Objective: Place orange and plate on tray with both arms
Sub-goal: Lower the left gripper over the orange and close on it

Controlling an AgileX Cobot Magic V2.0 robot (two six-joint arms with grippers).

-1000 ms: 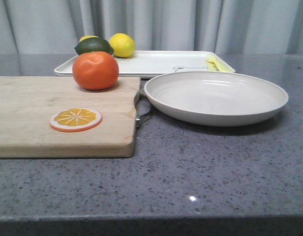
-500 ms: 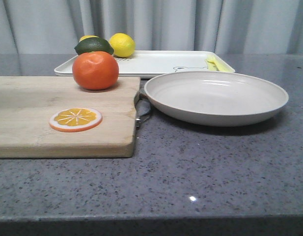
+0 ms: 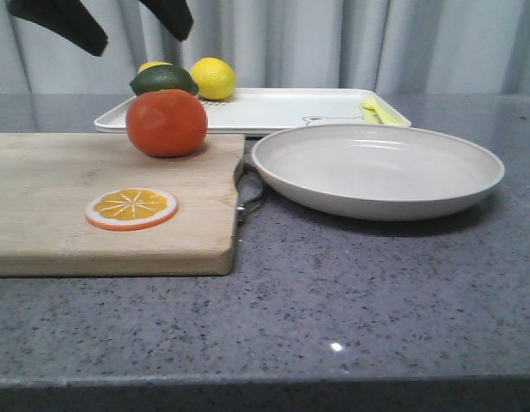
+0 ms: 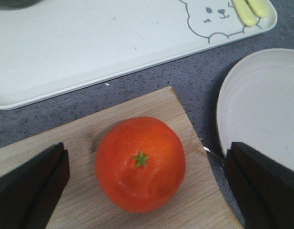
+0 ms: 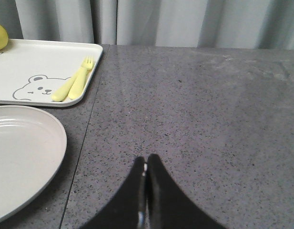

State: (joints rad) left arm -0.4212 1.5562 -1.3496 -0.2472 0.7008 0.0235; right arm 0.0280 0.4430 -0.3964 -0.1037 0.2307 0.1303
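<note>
**With Pincer Spread Above the Fruit, Orange and Plate Await the Tray**

While the grey stone counter [image 3: 350, 300] carries everything, nothing of the task has yet reached the white tray [image 3: 273, 110], which lies at the back with a bear face drawn on it, a lemon [image 3: 213, 78] on or just behind its left end and a small yellow fork [image 5: 80, 78] at its right edge. In front of it on the left lies the wooden cutting board [image 3: 50, 206]; beside that, the wide beige plate [image 3: 376, 170] sits directly on the counter, just ahead of the tray. The plate looks rigid and light but shallow, so the raised rim seems the only sensible hold. The orange [image 3: 167, 123] rests on the board's far corner, glossy, round and likely to roll or slip; a grip across its widest girth looks safest. The left pincer [image 4: 147, 186] hovers over it with jaws wide, one on each side, touching nothing. The right pincer [image 5: 146, 191] is closed and empty, near the plate's right.
</note>
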